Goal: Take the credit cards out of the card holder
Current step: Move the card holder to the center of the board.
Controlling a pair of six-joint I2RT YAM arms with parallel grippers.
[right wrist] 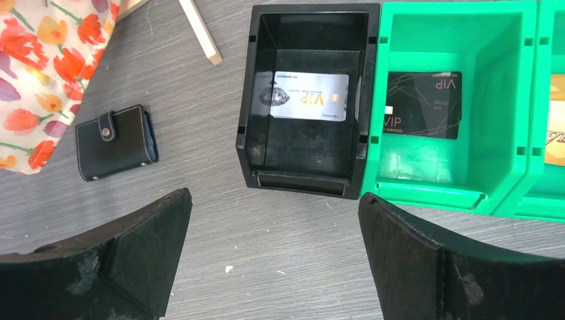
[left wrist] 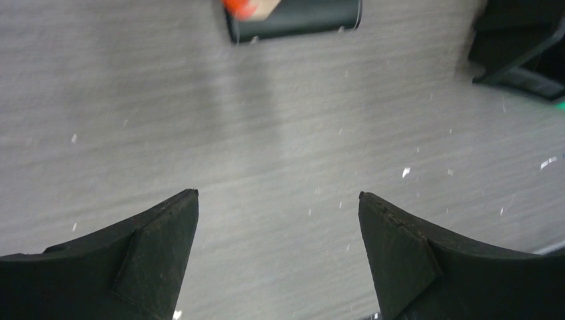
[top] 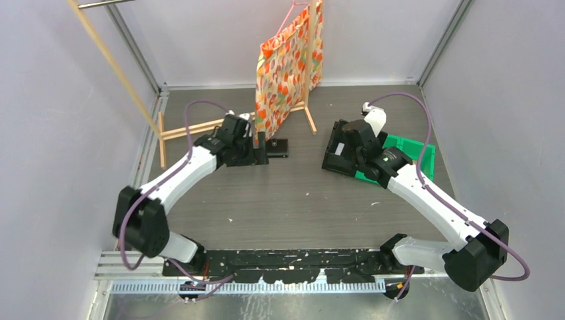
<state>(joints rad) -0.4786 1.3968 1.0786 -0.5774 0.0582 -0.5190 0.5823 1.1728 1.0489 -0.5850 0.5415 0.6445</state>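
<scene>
The card holder lies folded shut on the table, black, with its clasp tab snapped over. It also shows as a dark blurred shape and from above. My left gripper is open and empty, low over bare table just left of the holder. Over by the bins my right gripper hangs open and empty above the table. A pale whitish-grey credit card lies in the black bin. A black card lies in the green bin.
A flowered cloth hangs on a wooden stand behind the holder. A second green bin at the far right holds a yellowish card. Grey walls close in the table on three sides.
</scene>
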